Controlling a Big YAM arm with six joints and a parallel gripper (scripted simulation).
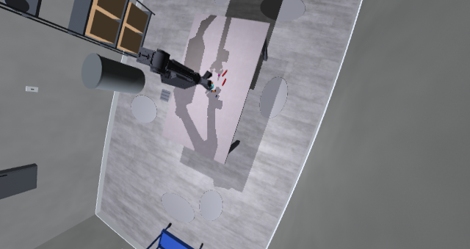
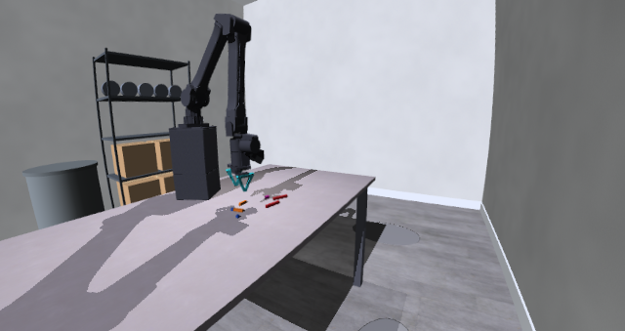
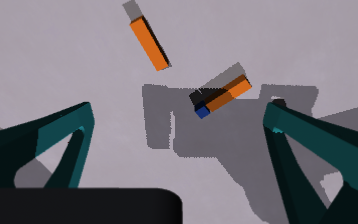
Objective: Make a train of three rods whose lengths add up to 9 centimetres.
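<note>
My gripper (image 3: 178,111) is open and empty, hovering above the table (image 2: 195,243); it also shows in the side view (image 2: 240,180). In the wrist view an orange rod (image 3: 150,43) lies alone at the top. A second orange rod (image 3: 228,92) lies in my shadow, with a small blue rod (image 3: 202,112) touching its near end in one line. In the side view the two orange rods (image 2: 242,202) (image 2: 238,209) lie just in front of the gripper. Another blue rod (image 2: 238,216) lies close by. A magenta rod (image 2: 267,195) and two red rods (image 2: 279,196) (image 2: 272,204) lie to the right.
The arm's dark base block (image 2: 193,162) stands on the table behind the rods. A shelf rack (image 2: 137,126) and a grey barrel (image 2: 63,189) stand off the table to the left. The table's right edge (image 2: 337,209) is near the red rods.
</note>
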